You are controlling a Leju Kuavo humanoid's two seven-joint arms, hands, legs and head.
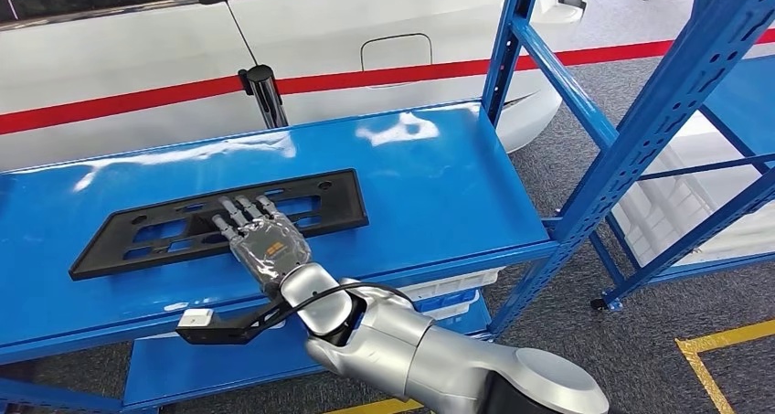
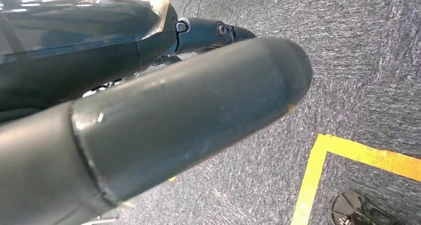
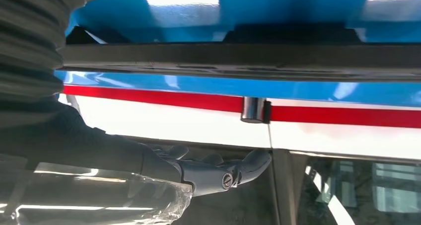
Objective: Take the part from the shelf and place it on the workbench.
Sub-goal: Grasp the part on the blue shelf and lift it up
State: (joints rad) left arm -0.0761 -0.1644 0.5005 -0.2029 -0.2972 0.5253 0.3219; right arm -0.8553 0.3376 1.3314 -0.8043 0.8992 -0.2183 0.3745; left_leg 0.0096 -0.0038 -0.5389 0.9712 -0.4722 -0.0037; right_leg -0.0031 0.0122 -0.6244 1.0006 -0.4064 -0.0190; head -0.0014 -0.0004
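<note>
Silver and bulky, the right arm (image 1: 439, 355) reaches in from the near edge toward the blue shelf (image 1: 439, 185). At its end the right hand (image 1: 260, 236) lies palm-down over the black part (image 1: 219, 220), fingers stretched out and slightly apart across the middle of it. The fingertips seem to rest on or just above the surface; nothing is clamped yet. In the right wrist view the same hand (image 3: 208, 170) has its fingers extended, with no object between them.

The left hand (image 2: 164, 130) hangs low over grey carpet with a yellow floor line (image 2: 317, 175) just beside it. Its thumb fills most of the left wrist view, and I cannot tell whether the fingers are apart or together.

The part is a flat, long, slotted plate lying on the top deck of the shelf, left of centre, near the front edge. Its long axis runs left to right, the right end angled slightly farther away. It looks like stiff moulded plastic, probably light, with a smooth face that could slip. A sound hold would likely be on the near long edge, close to the middle, so it stays level.

Behind the shelf stands a white car (image 1: 183, 39) behind a red barrier belt.
</note>
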